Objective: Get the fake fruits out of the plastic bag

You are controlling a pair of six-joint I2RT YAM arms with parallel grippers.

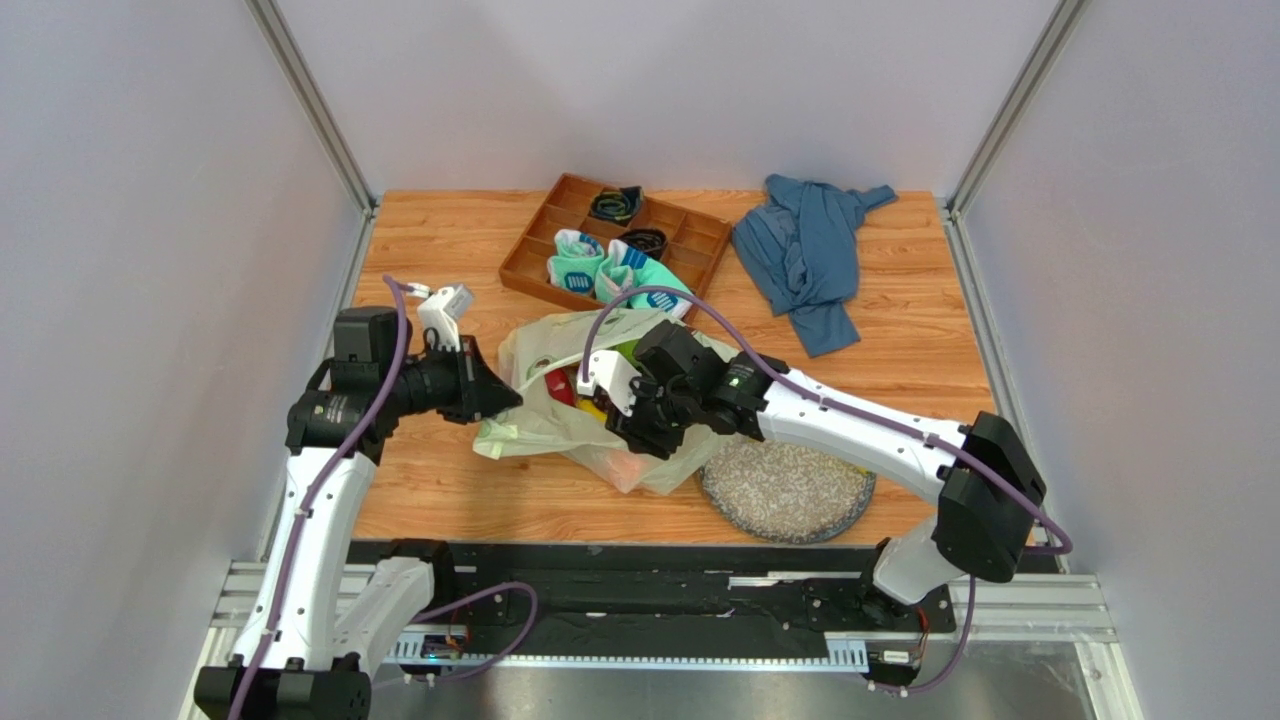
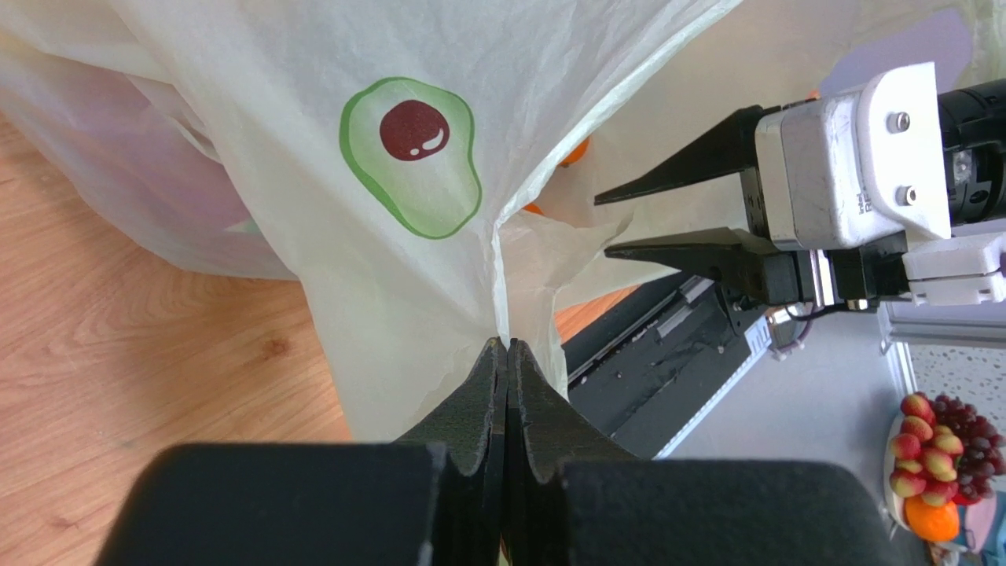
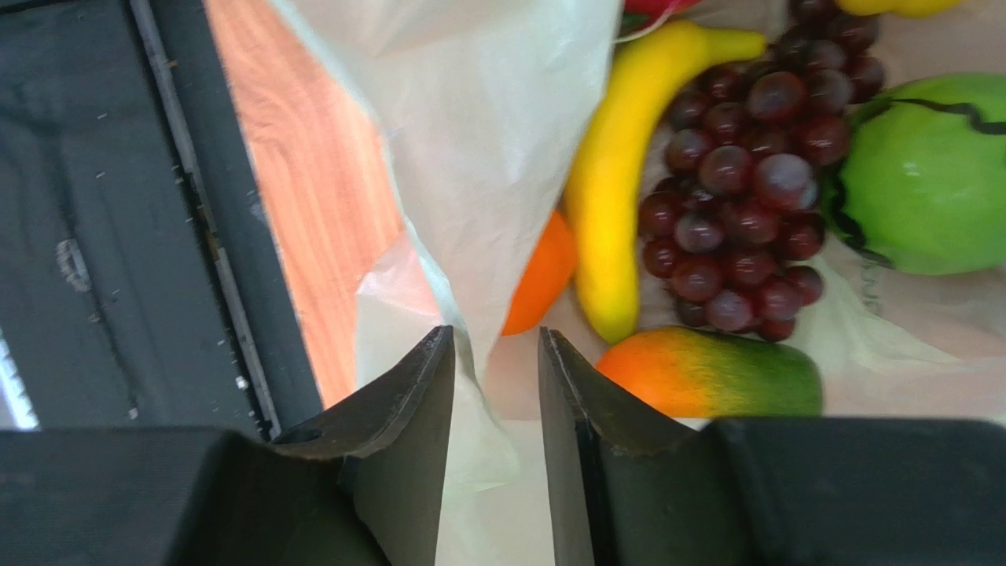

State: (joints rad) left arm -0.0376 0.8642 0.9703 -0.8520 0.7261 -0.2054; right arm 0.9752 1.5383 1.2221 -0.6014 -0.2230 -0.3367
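Observation:
The plastic bag (image 1: 529, 426), thin and pale yellow-green, lies crumpled at the table's middle. An avocado print (image 2: 413, 159) shows on it in the left wrist view. My left gripper (image 2: 505, 344) is shut on a fold of the bag's edge at its left side. My right gripper (image 3: 496, 336) stands at the bag's mouth with its jaws apart, a loose flap of bag film (image 3: 472, 142) between them. Inside lie the fake fruits: a banana (image 3: 608, 177), purple grapes (image 3: 738, 177), a green round fruit (image 3: 933, 171), a mango (image 3: 709, 372) and an orange (image 3: 541, 277).
A wooden compartment tray (image 1: 526, 255) with teal-white socks (image 1: 619, 273) stands behind the bag. A blue cloth (image 1: 812, 255) lies at the back right. A round speckled plate (image 1: 789, 488) sits right of the bag. A black rail (image 1: 631, 600) runs along the near edge.

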